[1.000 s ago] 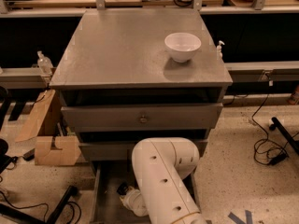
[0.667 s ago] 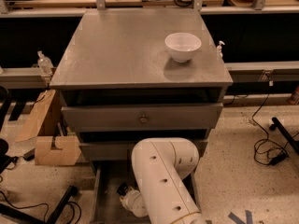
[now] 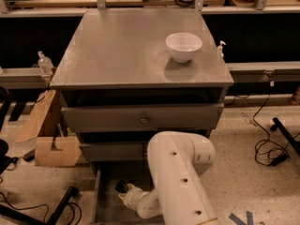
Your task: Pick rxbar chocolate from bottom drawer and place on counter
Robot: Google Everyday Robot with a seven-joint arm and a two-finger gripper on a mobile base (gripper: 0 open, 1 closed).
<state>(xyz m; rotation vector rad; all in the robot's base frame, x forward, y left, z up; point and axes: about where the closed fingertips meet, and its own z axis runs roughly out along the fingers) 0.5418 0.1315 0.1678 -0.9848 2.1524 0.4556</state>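
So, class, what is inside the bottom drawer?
Inside the bottom drawer only the robot's end effector shows, near the left wall. The white arm covers the drawer's right part; no rxbar chocolate is visible.

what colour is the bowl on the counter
White bowl, shown in the camera view; the gripper is down in the bottom drawer.

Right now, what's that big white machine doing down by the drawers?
A white robot arm is bent low, and its gripper is down inside the open bottom drawer. It is after the rxbar chocolate, which cannot be seen here; the arm hides much of the drawer. A white bowl stands on the counter above, and the bar is not up there yet.
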